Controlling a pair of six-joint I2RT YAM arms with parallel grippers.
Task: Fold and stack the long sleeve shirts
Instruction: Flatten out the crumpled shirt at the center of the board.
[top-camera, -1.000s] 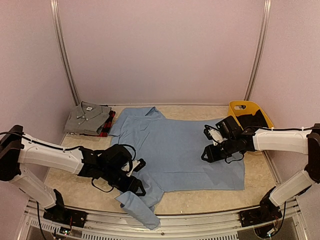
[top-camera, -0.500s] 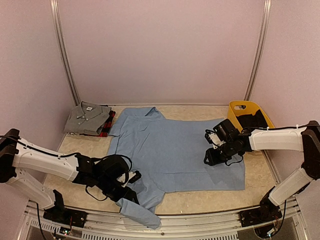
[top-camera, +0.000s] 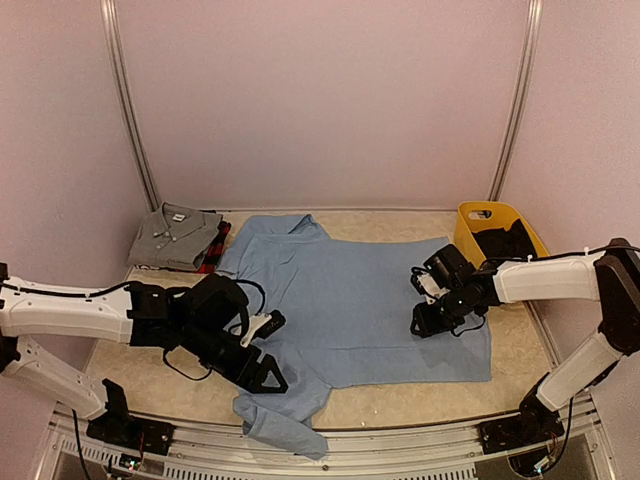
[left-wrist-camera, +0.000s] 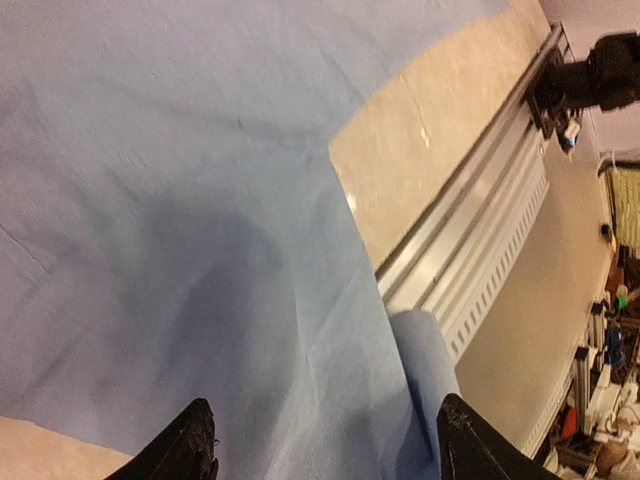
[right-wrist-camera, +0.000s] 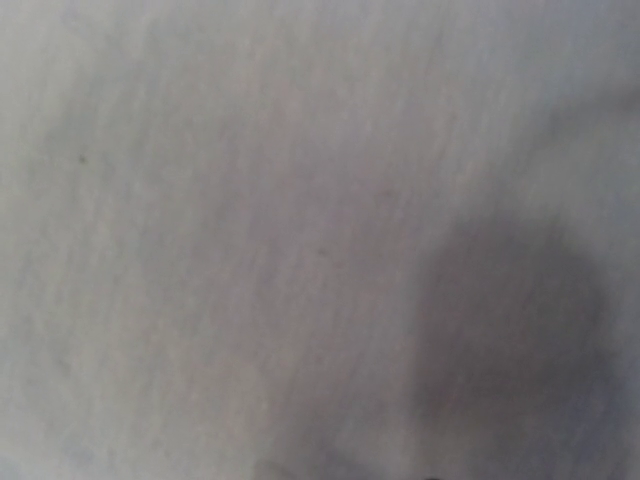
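Open tabletop strip (top-camera: 390, 222) beyond the light blue shirt (top-camera: 350, 300), between folded shirt stack (top-camera: 178, 238) and yellow basket (top-camera: 475, 222).

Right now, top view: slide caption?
Left gripper and right gripper over spread light blue shirt, sleeve draped off near edge; folded grey shirt rear left.

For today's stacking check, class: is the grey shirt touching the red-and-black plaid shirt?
Touching. The top view shows the folded grey shirt lying directly on the plaid shirt, whose red-and-black edge peeks out along its right side.
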